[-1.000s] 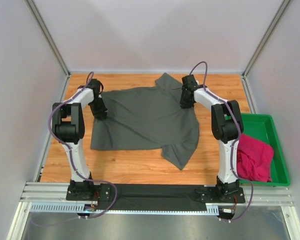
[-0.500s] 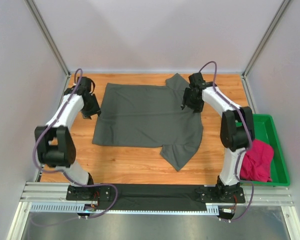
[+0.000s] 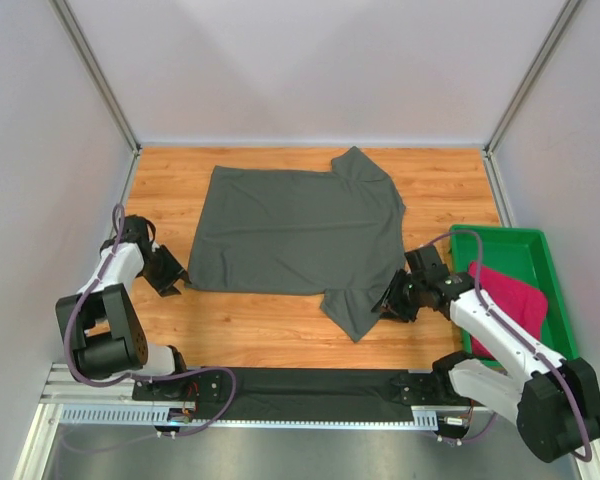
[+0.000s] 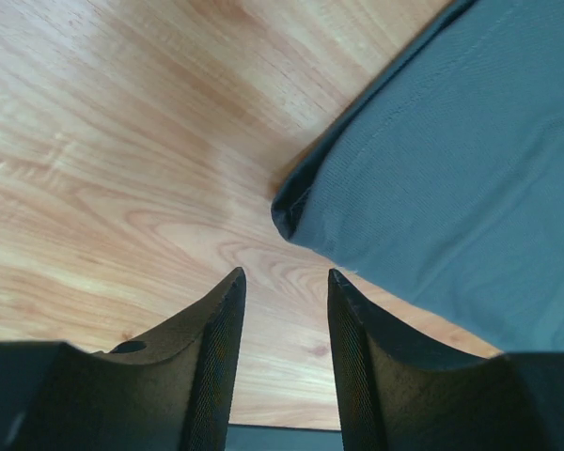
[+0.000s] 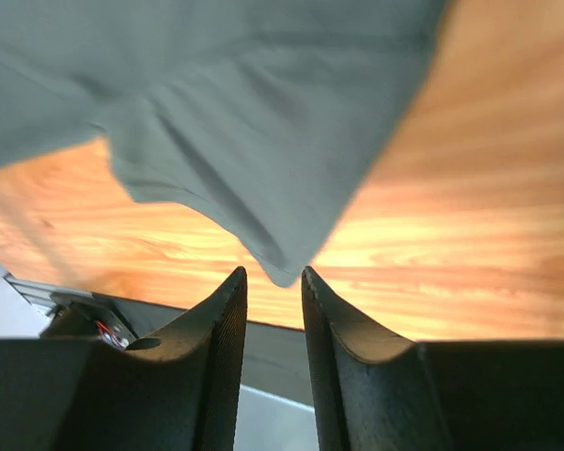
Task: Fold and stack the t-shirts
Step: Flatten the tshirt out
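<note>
A dark charcoal grey t-shirt [image 3: 295, 225] lies spread flat on the wooden table, one sleeve pointing toward the near edge. My left gripper [image 3: 173, 278] sits low at the shirt's near-left corner. In the left wrist view it [image 4: 285, 274] is open over bare wood, with the shirt's corner [image 4: 296, 211] just ahead of its fingertips. My right gripper [image 3: 388, 305] is beside the near sleeve. In the right wrist view it [image 5: 274, 272] is open with a narrow gap, and the sleeve's tip [image 5: 280, 268] reaches its mouth unclamped. The magenta-pink t-shirt [image 3: 510, 300] lies crumpled in the tray.
A green plastic tray [image 3: 510, 250] stands at the table's right edge, behind my right arm. White walls with aluminium posts close in the left, back and right. A black strip [image 3: 310, 382] and a metal rail [image 3: 310, 405] run along the near edge.
Both grippers left the grey shirt's far part and swung toward the near side, the left to the near-left corner, the right to the near sleeve. The shirt now lies flatter.
</note>
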